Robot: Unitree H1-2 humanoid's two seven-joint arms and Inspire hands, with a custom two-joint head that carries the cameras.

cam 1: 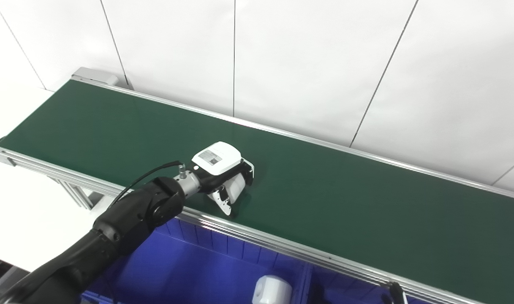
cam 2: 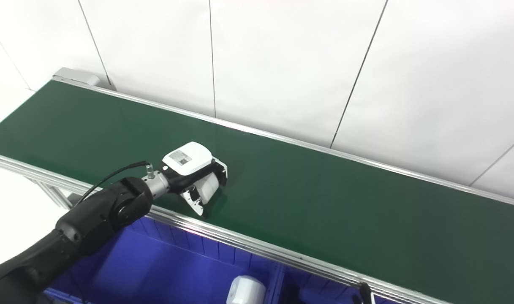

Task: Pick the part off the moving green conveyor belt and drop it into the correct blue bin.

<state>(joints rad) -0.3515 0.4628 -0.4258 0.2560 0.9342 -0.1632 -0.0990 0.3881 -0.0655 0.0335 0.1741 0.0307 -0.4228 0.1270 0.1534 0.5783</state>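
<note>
So the left hand [cam 1: 225, 179] has its fingers wrapped round a white cylindrical plastic part [cam 1: 236, 185] on the dark green conveyor belt [cam 1: 345, 198]. Another white part [cam 1: 272, 290] sits in the blue plastic bin [cam 1: 189, 266] below the near rail.

The green belt [cam 1: 345, 202] runs long and slantwise between silver side rails [cam 1: 282, 247], its far end at the upper left by the white wall. Near the front rail the left hand [cam 1: 225, 175] sits right down over the belt surface, fingers curled around a white part [cam 1: 235, 185]
</note>
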